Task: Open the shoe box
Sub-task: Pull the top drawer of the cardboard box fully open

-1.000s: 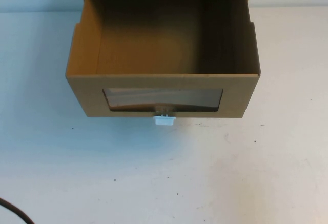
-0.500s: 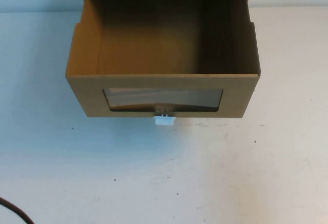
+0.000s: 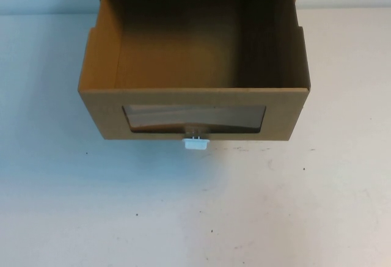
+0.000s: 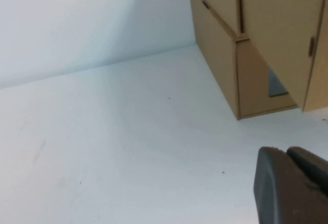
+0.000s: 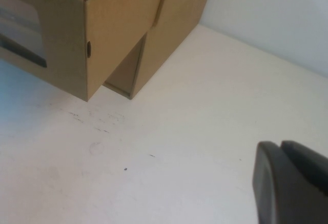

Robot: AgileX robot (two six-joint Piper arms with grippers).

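The shoe box (image 3: 192, 120) sits in the upper middle of the high view, on the white surface (image 3: 195, 218). It is plain brown cardboard and its top is open, so I look straight down into a bare, shadowed inside. Its near panel has a clear window (image 3: 194, 118) running across it. A small white tab (image 3: 197, 143) sticks out at the middle of that panel's lower edge, clear of the surface. From the wrist views the open part reads as a drawer standing forward of an outer sleeve behind it.

Neither arm shows in the high view. My left jaws hang over bare surface off the box's left side, well apart from it, clenched on nothing. My right jaws hang over the surface off the box's right front corner, also well apart, pressed together and holding nothing.
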